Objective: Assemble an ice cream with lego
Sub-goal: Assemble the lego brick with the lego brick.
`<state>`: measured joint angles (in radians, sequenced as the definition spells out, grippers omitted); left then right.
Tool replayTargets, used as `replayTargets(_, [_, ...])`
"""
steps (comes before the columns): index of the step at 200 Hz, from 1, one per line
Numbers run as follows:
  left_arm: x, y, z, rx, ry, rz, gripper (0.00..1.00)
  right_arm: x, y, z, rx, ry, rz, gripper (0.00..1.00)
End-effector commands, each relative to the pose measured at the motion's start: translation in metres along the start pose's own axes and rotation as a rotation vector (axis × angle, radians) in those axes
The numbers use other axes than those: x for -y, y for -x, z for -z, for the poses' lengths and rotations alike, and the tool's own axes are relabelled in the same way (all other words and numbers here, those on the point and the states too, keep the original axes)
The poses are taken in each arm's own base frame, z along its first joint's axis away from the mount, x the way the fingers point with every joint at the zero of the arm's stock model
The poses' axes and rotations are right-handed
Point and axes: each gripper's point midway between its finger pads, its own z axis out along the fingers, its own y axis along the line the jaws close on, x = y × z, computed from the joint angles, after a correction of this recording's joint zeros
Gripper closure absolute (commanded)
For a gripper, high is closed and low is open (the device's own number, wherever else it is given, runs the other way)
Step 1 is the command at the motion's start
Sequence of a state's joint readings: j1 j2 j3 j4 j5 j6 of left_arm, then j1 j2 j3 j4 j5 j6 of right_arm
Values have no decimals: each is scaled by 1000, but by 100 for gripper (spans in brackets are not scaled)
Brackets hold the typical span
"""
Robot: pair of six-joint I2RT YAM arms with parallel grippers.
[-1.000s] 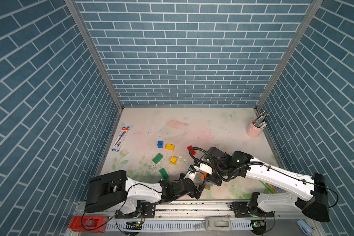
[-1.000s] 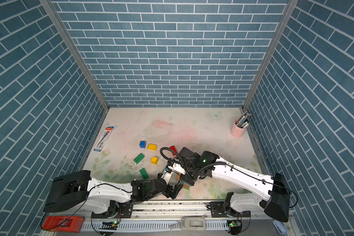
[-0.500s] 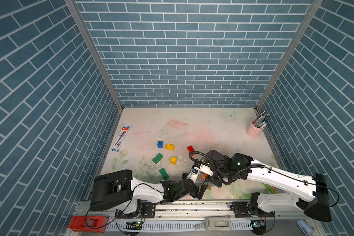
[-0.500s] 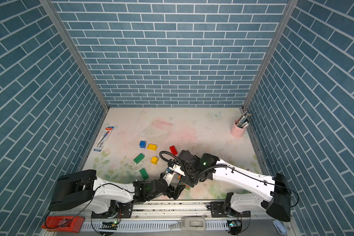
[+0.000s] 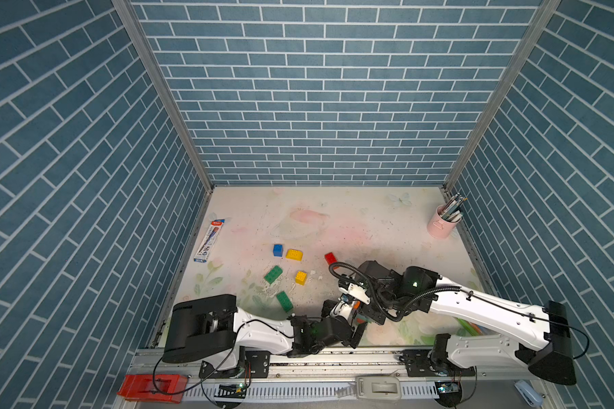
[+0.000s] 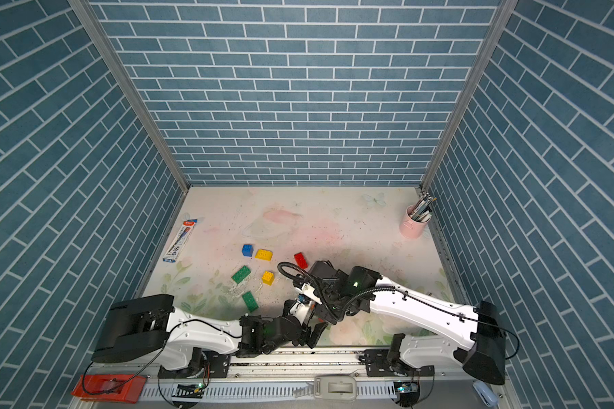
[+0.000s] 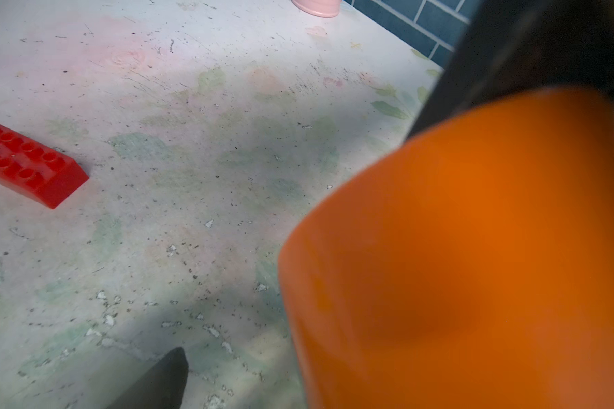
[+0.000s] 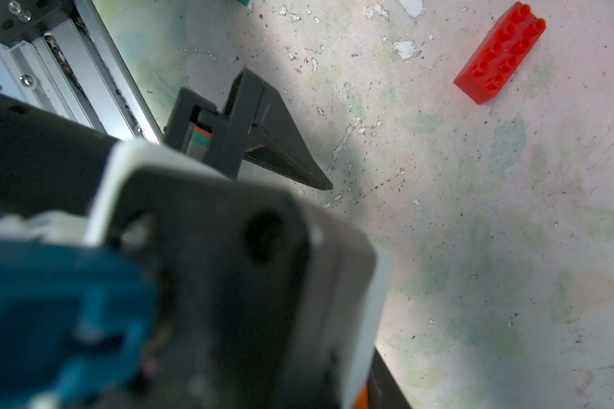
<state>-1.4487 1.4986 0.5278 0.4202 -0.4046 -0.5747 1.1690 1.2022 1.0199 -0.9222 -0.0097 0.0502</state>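
Observation:
My right gripper [image 5: 364, 315] is shut on an orange lego brick [image 5: 357, 304] low over the front of the table. That orange brick [image 7: 458, 248] fills much of the left wrist view. My left gripper [image 5: 345, 319] is open right beside it, with one dark finger [image 7: 167, 380] showing and the other hidden behind the brick. In the right wrist view the left wrist blocks most of the picture, and only a sliver of orange [image 8: 361, 399] shows. Loose on the table lie a red brick [image 5: 330, 258], a blue one [image 5: 278, 250], two yellow ones [image 5: 294, 255] [image 5: 301, 278] and two green ones [image 5: 273, 274] [image 5: 284, 301].
A pink cup of pens [image 5: 443, 223] stands at the back right corner. A pack of markers [image 5: 210, 240] lies by the left wall. The metal rail [image 5: 334, 357] runs along the front edge just in front of both grippers. Brick-pattern walls close three sides.
The right gripper with the orange brick has hardly moved. The left arm has shifted a little to the right.

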Motion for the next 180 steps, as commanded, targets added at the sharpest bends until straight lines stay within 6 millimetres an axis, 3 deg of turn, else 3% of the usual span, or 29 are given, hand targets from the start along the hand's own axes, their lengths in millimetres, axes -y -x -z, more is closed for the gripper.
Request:
replayTargets(1, [-13,7,-2,28,89,13,0,-2,-21,-4,-77,-6,-57,100])
replayTargets(41, [-3,11,-12,53,69,32,0,0,-21,-3,-73,-15,-62,100])
replayTargets(180, [-42,24,-6,77,349,-40,1,3,-21,-3,-72,-34,-64,100])
